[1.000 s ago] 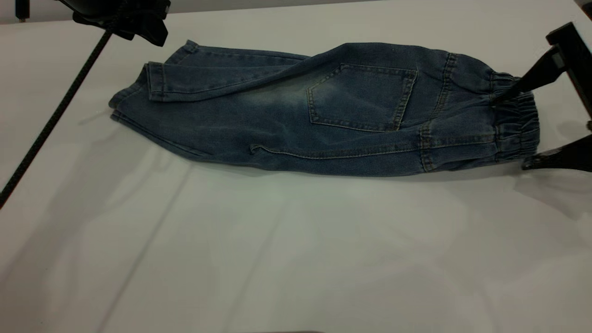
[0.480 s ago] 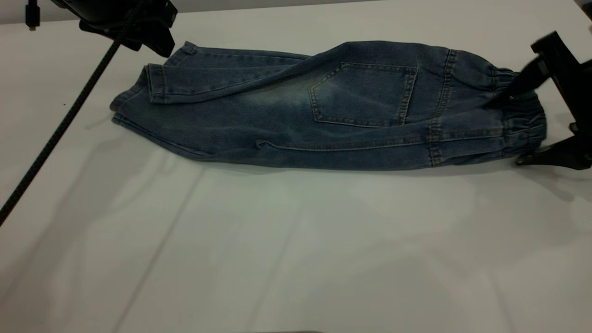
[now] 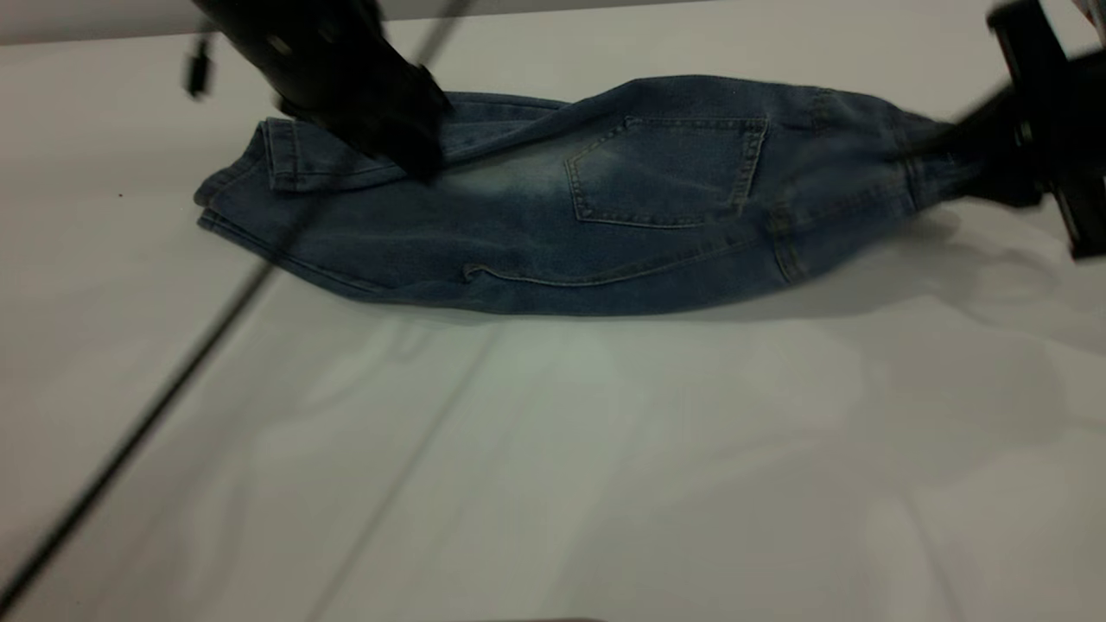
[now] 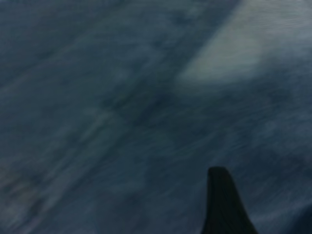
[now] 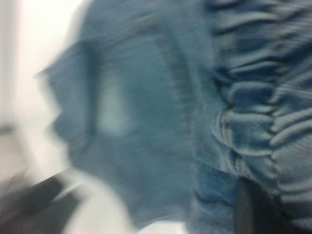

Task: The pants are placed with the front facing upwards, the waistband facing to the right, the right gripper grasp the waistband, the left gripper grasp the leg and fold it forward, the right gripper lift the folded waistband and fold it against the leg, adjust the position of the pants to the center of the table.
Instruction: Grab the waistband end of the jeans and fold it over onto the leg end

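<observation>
Both arms were matte black. The left hand (image 3: 380, 130) was bulky, with a thin black cable (image 3: 173, 389) trailing. The right hand (image 3: 994, 164) was angular.

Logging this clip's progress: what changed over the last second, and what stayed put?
The right pincer closed on the waistband. The left pincer moved from near the far edge to above the leg end of the pants. The legs and back pocket stayed lying flat.
</observation>
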You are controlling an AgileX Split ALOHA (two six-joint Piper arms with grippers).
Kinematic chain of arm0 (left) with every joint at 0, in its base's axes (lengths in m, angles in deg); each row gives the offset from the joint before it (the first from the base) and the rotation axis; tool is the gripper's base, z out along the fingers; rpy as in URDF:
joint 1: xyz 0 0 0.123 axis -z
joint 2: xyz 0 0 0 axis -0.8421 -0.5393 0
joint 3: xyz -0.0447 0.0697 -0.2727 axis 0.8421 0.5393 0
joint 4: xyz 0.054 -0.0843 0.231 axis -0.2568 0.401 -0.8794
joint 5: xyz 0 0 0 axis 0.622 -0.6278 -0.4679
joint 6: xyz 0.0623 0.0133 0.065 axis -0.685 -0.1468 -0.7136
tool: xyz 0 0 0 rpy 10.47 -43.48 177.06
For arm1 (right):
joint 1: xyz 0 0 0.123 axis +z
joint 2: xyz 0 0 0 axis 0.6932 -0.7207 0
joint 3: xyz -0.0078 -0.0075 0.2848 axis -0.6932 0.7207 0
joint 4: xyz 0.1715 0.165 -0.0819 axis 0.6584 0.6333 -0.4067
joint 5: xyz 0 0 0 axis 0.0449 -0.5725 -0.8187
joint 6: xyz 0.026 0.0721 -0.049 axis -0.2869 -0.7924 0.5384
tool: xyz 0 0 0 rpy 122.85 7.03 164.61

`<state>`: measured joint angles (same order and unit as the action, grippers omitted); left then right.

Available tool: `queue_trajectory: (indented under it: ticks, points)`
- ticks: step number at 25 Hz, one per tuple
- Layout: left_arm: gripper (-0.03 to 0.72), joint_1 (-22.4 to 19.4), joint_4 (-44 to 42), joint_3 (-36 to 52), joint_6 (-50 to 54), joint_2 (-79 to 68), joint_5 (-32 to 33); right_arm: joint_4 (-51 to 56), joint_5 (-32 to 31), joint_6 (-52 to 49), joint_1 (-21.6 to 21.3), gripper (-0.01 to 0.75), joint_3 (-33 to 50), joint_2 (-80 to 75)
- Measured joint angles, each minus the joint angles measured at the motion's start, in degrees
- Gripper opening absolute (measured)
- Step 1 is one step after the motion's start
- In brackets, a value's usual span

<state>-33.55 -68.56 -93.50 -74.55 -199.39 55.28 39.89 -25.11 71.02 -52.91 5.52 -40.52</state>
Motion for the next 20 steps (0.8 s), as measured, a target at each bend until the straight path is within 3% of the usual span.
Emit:
queue_trajectory:
  ticks: [6,15,20]
  points:
    - [0.379,6.03,1.25,-0.12,-0.02,-5.58,-7.76,-0.08,-13.77,2.73,0.00,0.053,-3.01,-0.05]
    - [0.379,15.27,1.47,-0.51,-0.02,-9.60,-9.94,-1.14,-14.45,3.72,0.00,0.053,-3.91,5.87]
    - [0.379,18.81,1.52,-0.51,-0.02,-9.60,-11.44,-2.08,-14.45,3.89,2.13,0.053,-4.62,12.43]
